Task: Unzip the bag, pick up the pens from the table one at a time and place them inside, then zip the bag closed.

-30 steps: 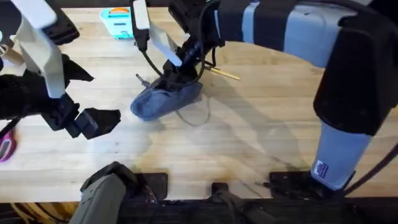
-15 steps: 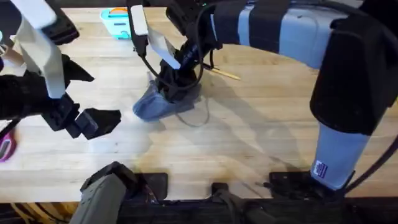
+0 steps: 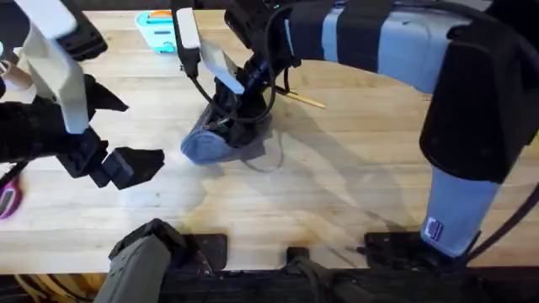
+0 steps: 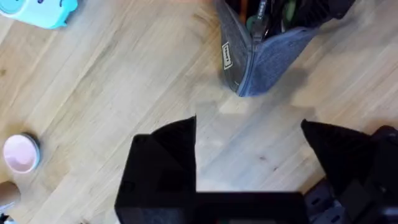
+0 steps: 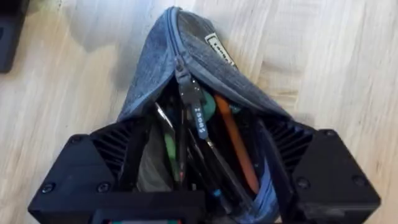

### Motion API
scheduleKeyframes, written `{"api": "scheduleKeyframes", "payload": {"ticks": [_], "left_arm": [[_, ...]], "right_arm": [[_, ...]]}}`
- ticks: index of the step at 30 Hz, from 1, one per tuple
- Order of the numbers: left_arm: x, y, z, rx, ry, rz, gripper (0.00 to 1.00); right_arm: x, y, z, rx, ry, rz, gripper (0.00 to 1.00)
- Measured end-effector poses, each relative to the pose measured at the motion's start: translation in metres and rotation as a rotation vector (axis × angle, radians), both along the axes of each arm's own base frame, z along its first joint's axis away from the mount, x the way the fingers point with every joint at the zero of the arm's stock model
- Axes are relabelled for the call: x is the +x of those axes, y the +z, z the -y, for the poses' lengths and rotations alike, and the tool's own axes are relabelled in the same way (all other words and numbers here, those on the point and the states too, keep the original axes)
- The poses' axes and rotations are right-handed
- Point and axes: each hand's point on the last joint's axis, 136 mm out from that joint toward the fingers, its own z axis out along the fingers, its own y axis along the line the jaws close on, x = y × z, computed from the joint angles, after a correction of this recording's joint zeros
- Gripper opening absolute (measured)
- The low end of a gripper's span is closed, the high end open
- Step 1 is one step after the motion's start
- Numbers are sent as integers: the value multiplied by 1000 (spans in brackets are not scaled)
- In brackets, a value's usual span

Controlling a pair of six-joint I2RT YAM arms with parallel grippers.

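Note:
The blue-grey bag [image 3: 210, 143] lies mid-table with its zipper undone; it also appears in the left wrist view [image 4: 264, 53]. In the right wrist view its mouth [image 5: 186, 68] gapes, showing an orange pen [image 5: 236, 149], a green one [image 5: 169, 149] and dark ones inside. My right gripper [image 3: 237, 111] reaches across and stands open at the bag's mouth [image 5: 214, 186], one finger on each side of the fabric. A tan pen [image 3: 303, 99] lies on the table [image 3: 354, 185] just right of the bag. My left gripper [image 3: 139, 168] hovers open and empty to the bag's left [image 4: 249, 134].
A teal toy toaster [image 3: 156, 29] stands at the back left, also seen in the left wrist view [image 4: 37, 9]. Pink-handled scissors [image 3: 7, 202] lie at the left edge. Bare wood stretches across the front and right of the table.
My right gripper has opened at the bag's mouth, and the bag has bunched and shifted slightly. The left arm has not moved.

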Motion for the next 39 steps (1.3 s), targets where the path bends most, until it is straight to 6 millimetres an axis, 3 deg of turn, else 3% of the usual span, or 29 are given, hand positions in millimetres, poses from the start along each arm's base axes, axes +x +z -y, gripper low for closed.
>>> {"api": "scheduleKeyframes", "payload": {"ticks": [7, 10, 11, 14, 15, 20, 23, 24, 25, 33, 39], "left_arm": [[0, 0, 0, 0, 0, 0, 993], [0, 0, 0, 0, 0, 0, 993], [0, 0, 0, 0, 0, 0, 993], [0, 0, 0, 0, 0, 0, 993], [0, 0, 0, 1, -2, 0, 992], [0, 0, 0, 1, -2, 1, 993], [0, 0, 0, 1, -2, 1, 993], [0, 0, 0, 1, -2, 1, 993], [0, 0, 0, 1, -2, 1, 993], [0, 0, 0, 1, -2, 0, 993], [-2, -1, 2, -7, -2, -11, 994]], "right_arm": [[-1, 1, 1, -5, -8, -10, 996], [-1, 12, 3, -2, -40, -23, 996], [5, 45, 8, 34, -123, -29, 996], [14, 81, 19, 80, -207, -31, 997], [25, 110, 37, 115, -299, -36, 997], [42, 145, 91, 110, -496, -72, 997], [51, 149, 130, 35, -633, -56, 997], [57, 145, 159, -53, -736, -29, 997], [58, 143, 166, -80, -760, -24, 996], [48, 128, 187, -207, -817, -49, 997], [59, 114, 200, -280, -878, -27, 997]]}}
